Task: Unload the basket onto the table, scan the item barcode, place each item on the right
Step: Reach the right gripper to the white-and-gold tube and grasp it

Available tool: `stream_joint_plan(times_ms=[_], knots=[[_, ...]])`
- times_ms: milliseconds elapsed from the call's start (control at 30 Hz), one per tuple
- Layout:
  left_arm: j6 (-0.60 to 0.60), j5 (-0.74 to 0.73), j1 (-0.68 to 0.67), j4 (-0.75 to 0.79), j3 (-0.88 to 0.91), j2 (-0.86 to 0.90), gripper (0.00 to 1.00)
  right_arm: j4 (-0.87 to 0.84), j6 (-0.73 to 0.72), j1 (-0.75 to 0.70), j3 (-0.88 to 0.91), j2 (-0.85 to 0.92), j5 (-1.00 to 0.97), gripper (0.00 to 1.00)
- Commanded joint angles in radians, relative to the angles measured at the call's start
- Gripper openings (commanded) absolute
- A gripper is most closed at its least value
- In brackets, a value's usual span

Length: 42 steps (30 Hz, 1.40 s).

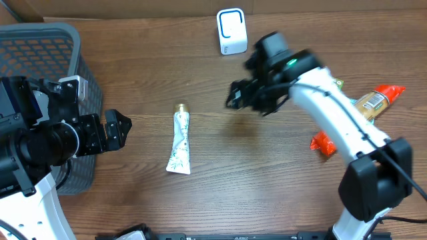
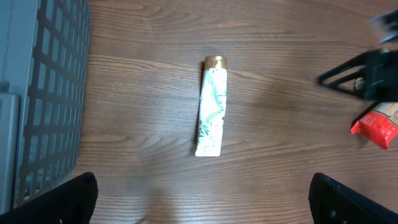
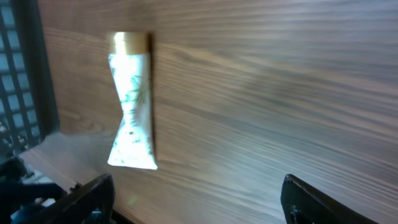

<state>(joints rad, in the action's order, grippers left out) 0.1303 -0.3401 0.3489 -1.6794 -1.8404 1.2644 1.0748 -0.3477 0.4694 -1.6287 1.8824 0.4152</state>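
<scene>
Right claw (image 1: 232,97) gapes; tube (image 1: 179,143) lies apart, toward left claw (image 1: 125,130).

I'm seeing the wooden table (image 1: 267,180) carrying a white tube (image 1: 179,143) mid-frame, a white scanner (image 1: 231,31) top centre, a grey basket (image 1: 40,40) upper left, and an orange-tipped pack (image 1: 377,99) at right.

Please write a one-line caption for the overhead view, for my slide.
White tube on the table, between the open left gripper and open right gripper.
</scene>
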Motion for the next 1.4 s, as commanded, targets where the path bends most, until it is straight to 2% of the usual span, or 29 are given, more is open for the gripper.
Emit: stream_joint_plan(times_ms=[0, 133, 267, 367, 733, 1000, 1100, 1133, 1200, 1267, 1367], knots=[[0.008, 0.000, 0.004, 0.001, 0.000, 0.004, 1.00, -0.130, -0.130, 0.103, 0.103, -0.019, -0.060, 0.84], [0.008, 0.000, 0.004, 0.001, 0.000, 0.004, 1.00, -0.366, -0.211, 0.221, 0.213, -0.016, -0.078, 0.76], [0.008, 0.000, 0.004, 0.001, 0.000, 0.004, 1.00, -0.487, -0.242, 0.289, 0.221, 0.021, -0.085, 0.75], [0.008, 0.000, 0.004, 0.001, 0.000, 0.004, 1.00, -0.545, -0.286, 0.310, 0.221, 0.068, -0.081, 0.71], [0.008, 0.000, 0.004, 0.001, 0.000, 0.004, 0.99, -0.618, -0.285, 0.332, 0.221, 0.212, -0.055, 0.63], [0.008, 0.000, 0.004, 0.001, 0.000, 0.004, 1.00, -0.612, -0.289, 0.357, 0.221, 0.230, -0.089, 0.45], [0.008, 0.000, 0.004, 0.001, 0.000, 0.004, 1.00, -0.580, -0.289, 0.355, 0.221, 0.230, -0.089, 0.32], [0.008, 0.000, 0.004, 0.001, 0.000, 0.004, 1.00, -0.557, -0.283, 0.348, 0.221, 0.229, -0.081, 0.22], [0.008, 0.000, 0.004, 0.001, 0.000, 0.004, 1.00, -0.522, -0.255, 0.330, 0.216, 0.224, -0.053, 0.04], [0.008, 0.000, 0.004, 0.001, 0.000, 0.004, 1.00, -0.463, -0.141, 0.288, 0.196, 0.206, 0.041, 0.04], [0.008, 0.000, 0.004, 0.001, 0.000, 0.004, 1.00, -0.376, 0.128, 0.229, 0.171, 0.170, 0.256, 0.04]])
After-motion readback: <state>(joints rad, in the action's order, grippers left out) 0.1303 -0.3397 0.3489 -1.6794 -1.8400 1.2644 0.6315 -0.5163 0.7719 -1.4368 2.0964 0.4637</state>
